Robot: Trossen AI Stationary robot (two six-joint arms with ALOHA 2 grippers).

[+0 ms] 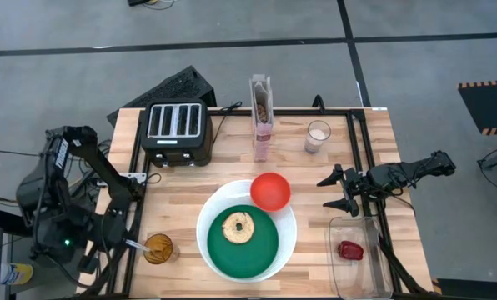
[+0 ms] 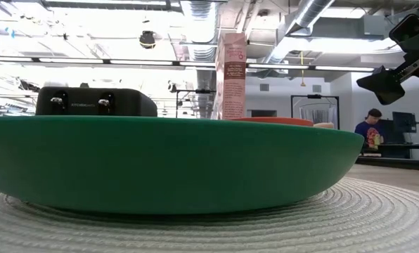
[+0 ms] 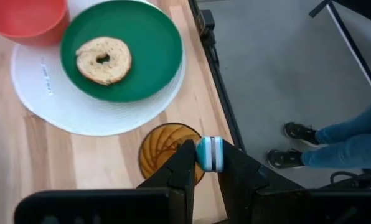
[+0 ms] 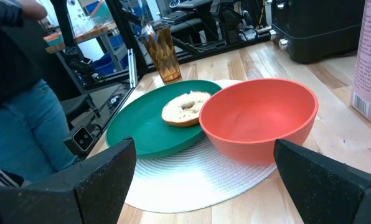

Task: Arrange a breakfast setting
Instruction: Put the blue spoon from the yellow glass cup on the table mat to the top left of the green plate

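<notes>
Toasted bagel [image 1: 237, 227] sits centred on the green plate [image 1: 261, 250], which is set on the white placemat [image 1: 205, 235]; red bowl [image 1: 270, 191] overlaps the white placemat's far rim. Bowl looks light, rigid, smooth-walled, so a rim pinch is probably safest. Left gripper [image 3: 203, 163] is clamped on a blue-and-white spoon handle [image 3: 210, 154] over the amber glass [image 1: 158, 247]. Right gripper [image 4: 204, 165] hangs spread wide, empty, near the bowl. Dark red food item [image 1: 350, 249] lies in the clear tray [image 1: 336, 268].
</notes>
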